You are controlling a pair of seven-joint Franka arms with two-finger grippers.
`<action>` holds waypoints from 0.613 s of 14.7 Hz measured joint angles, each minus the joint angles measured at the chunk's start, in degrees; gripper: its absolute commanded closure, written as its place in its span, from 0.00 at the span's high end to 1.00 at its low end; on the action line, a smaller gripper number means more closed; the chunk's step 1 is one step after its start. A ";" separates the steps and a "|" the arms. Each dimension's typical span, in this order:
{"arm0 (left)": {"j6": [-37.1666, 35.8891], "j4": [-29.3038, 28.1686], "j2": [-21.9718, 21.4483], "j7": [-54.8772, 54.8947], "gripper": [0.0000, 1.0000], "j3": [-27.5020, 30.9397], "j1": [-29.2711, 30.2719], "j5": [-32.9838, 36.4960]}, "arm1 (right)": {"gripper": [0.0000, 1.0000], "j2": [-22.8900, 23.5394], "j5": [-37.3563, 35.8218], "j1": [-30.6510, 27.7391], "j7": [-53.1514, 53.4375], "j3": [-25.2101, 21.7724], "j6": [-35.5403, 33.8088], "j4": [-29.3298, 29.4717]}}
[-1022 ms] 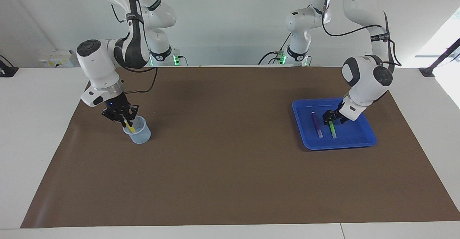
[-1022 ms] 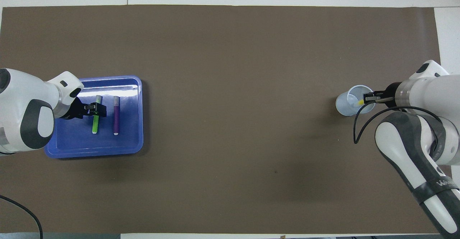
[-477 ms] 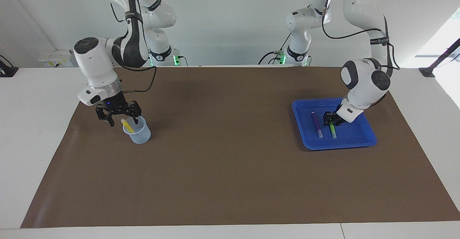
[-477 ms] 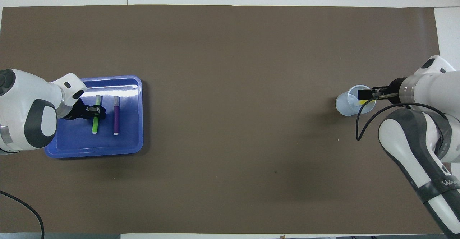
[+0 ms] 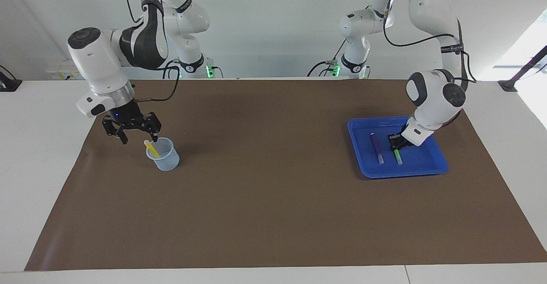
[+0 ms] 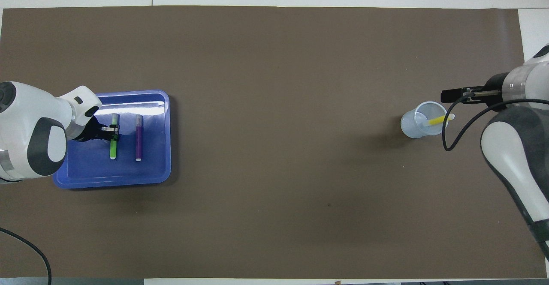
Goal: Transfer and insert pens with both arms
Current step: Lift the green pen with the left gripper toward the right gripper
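The green pen (image 5: 397, 156) is gripped by the closed fingers of the left gripper (image 5: 395, 141) in the blue tray (image 5: 363, 171) near the table's left-arm end, apparently for lifting toward a handover. Beside it lies the purple pen (image 5: 376, 147), untouched. Near the right-arm edge, the yellow pen (image 5: 151, 148) is seen leaning in the cup (image 5: 164, 160), where it belongs; the right gripper (image 5: 136, 138) is held above, fingers spread wide and empty.

The brown-covered surface (image 5: 265, 181) lay open between a translucent plastic cup (image 5: 164, 156) holding a slanting yellow pen (image 5: 151, 148) and a shallow blue plastic tray (image 5: 427, 164).
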 measured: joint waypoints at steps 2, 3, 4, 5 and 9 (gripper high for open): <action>0.00 0.02 0.00 0.00 0.00 0.01 0.20 0.00 | 1.00 0.01 -1.63 0.03 2.45 0.24 -5.59 4.30; 0.00 0.07 0.01 0.00 0.00 0.03 0.35 0.00 | 1.00 0.08 -2.48 0.06 3.85 0.49 -8.49 6.49; -0.05 0.21 0.01 0.00 0.00 0.08 0.43 0.00 | 1.00 0.26 -2.92 0.11 5.01 0.94 -11.23 8.57; -0.27 0.47 0.01 0.00 0.00 0.14 0.48 0.00 | 1.00 0.62 -3.55 0.17 6.46 1.57 -14.24 10.84; -8.02 5.37 -0.04 -0.40 0.00 0.28 1.12 -0.04 | 1.00 1.38 -4.81 0.25 10.41 4.67 -21.04 15.87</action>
